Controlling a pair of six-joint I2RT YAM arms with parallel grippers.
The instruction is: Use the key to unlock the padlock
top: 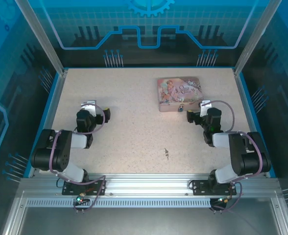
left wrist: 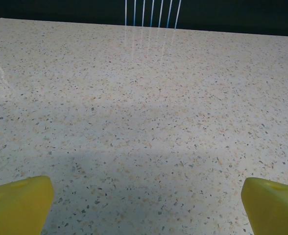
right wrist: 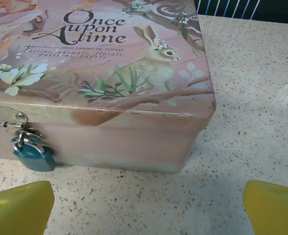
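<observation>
The tiny blue padlock (right wrist: 34, 155) hangs by its thin shackle from the hasp on the front wall of the pink illustrated tin (right wrist: 124, 73). From above, the padlock (top: 181, 107) is a small dark speck at the near edge of the tin (top: 179, 93). The thin key (top: 167, 154) lies flat on the table, near the middle front. My right gripper (right wrist: 146, 215) is open just in front of the tin, with the padlock left of its gap. My left gripper (left wrist: 146, 210) is open over bare table at the left (top: 87, 108).
The speckled table (top: 134, 127) has a blue rim and metal frame posts at its back corners. The right arm (top: 206, 108) sits close to the tin's near right corner. Both arms reach in from the front edge.
</observation>
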